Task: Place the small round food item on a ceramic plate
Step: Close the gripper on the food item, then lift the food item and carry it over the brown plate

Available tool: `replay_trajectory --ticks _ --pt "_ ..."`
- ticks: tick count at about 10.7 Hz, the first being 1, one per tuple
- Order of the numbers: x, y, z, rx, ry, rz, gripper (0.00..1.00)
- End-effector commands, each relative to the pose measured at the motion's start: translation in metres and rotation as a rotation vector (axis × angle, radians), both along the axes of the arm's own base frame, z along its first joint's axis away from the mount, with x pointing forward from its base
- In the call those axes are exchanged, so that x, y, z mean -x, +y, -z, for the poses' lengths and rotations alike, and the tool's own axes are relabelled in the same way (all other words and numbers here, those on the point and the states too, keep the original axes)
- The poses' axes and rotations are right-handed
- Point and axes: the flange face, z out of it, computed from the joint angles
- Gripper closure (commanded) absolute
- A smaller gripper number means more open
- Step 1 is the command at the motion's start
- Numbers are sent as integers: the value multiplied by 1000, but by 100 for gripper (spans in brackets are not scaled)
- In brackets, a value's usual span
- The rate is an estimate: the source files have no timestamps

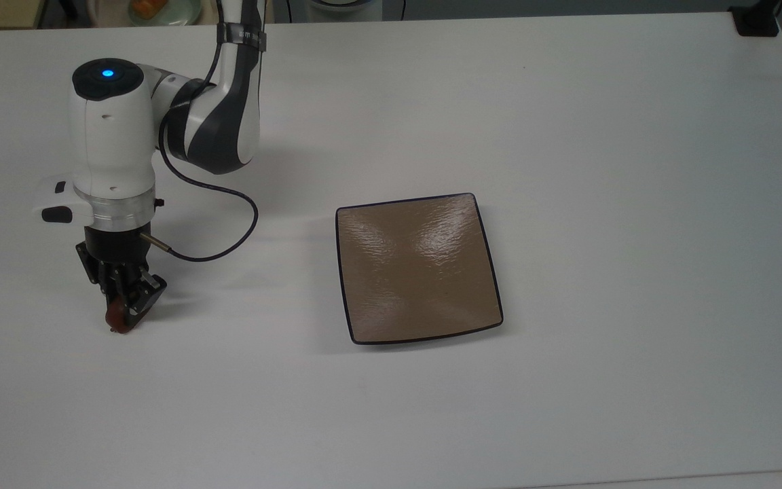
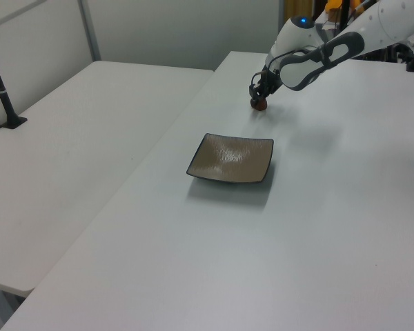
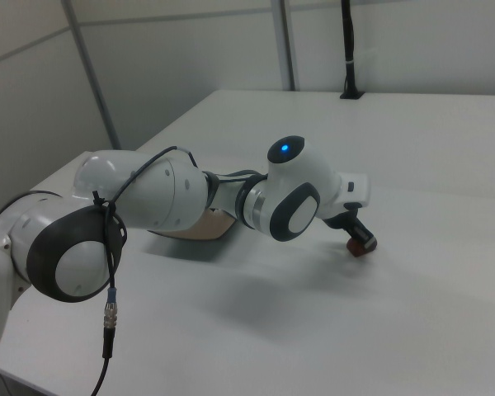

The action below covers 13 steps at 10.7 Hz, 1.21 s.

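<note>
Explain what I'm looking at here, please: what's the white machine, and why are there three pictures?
The white machine is a robot arm with a two-finger gripper at its tip. The three pictures show the same moment through three cameras: one looking down from above, two from the sides. The arm stands over a white table. The gripper is shut on a small dark red food item, low at the table; whether it is lifted I cannot tell. A square brown plate, with nothing on it, lies to the top view's right of it. That is where the food should go.
</note>
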Motion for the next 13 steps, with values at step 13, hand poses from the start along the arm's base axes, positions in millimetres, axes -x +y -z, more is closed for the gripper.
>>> replay_trajectory --ticks 13 --pt "91 47 -245 -75 249 -209 80"
